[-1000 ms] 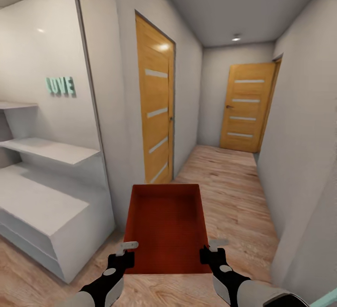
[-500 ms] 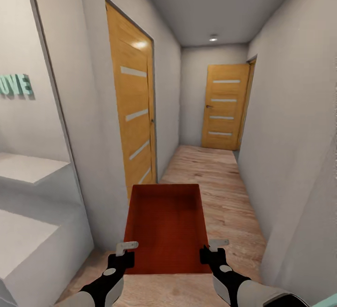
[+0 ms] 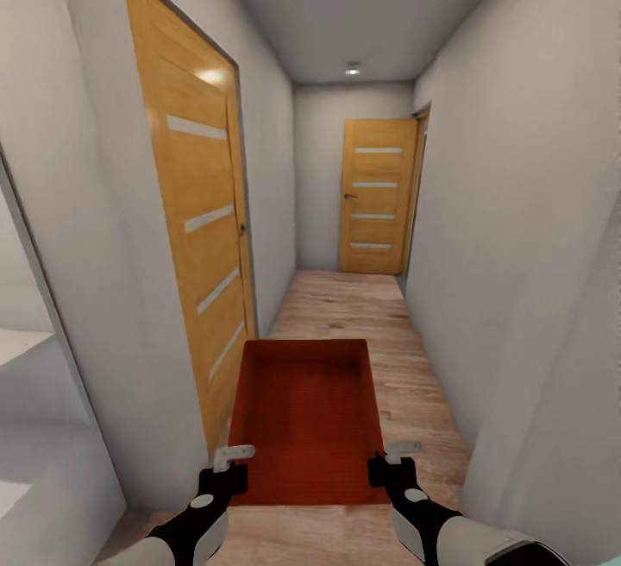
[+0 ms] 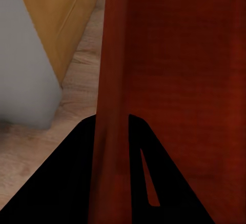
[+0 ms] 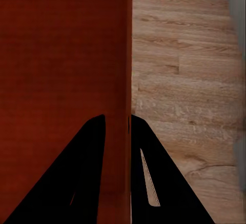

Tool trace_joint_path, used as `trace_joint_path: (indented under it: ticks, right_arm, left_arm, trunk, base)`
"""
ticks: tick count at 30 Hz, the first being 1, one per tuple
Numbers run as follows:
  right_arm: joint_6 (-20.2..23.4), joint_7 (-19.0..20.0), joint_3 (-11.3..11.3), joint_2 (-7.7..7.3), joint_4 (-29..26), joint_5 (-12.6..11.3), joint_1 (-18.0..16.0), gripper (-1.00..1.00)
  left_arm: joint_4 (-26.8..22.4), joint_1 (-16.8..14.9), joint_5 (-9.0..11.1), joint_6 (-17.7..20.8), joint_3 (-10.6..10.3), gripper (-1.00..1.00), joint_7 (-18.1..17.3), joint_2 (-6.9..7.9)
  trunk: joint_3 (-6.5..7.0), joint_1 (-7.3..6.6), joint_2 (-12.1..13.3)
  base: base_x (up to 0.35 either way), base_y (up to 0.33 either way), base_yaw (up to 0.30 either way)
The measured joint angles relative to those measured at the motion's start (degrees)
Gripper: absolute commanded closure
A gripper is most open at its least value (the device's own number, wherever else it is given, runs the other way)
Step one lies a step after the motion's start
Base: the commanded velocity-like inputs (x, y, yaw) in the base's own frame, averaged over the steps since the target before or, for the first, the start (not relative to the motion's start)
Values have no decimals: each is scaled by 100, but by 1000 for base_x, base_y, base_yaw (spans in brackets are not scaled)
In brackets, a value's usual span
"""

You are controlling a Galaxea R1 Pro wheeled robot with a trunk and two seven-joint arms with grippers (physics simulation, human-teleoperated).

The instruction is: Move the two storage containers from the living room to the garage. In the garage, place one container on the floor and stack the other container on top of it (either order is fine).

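Observation:
I carry one orange-red storage container (image 3: 306,415) in front of me, held level above light wood plank flooring in a narrow hallway. My left gripper (image 3: 231,461) is shut on its left wall near the close corner; the left wrist view has that wall (image 4: 110,131) running between the dark fingers. On the opposite side my right gripper (image 3: 390,455) is shut on the right wall (image 5: 127,80). The container (image 5: 61,80) is empty inside. The other container, the garage and its concrete floor are out of view.
A hallway runs ahead between pale grey walls. A shut wooden door (image 3: 194,229) stands close on the left, and another wooden door (image 3: 375,197) closes the far end. A white unit (image 3: 34,428) sits at the left edge. The right wall (image 3: 517,290) is near.
The whole view has swung and advanced into the hallway: the white shelves and "LOVE" sign slid out left, the doors loom nearer. The container and both grippers keep their place in front of me.

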Motion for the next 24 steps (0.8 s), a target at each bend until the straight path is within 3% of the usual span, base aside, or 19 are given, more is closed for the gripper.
trace_joint_path:
  ticks: [9, 24]
  right_arm:
    - [1, -1, -6, 0, -1, 8, 0, 100]
    - [3, 1, 1, 1, 3, -6, 0, 100]
  left_arm:
    - [0, 0, 0, 0, 0, 100, 0, 0]
    - [-5, 1, 0, 9, -1, 100, 1, 1]
  trunk:
    - [0, 0, 0]
    - [0, 0, -1]
  base:
    - [321, 114, -272]
    - [321, 24, -16]
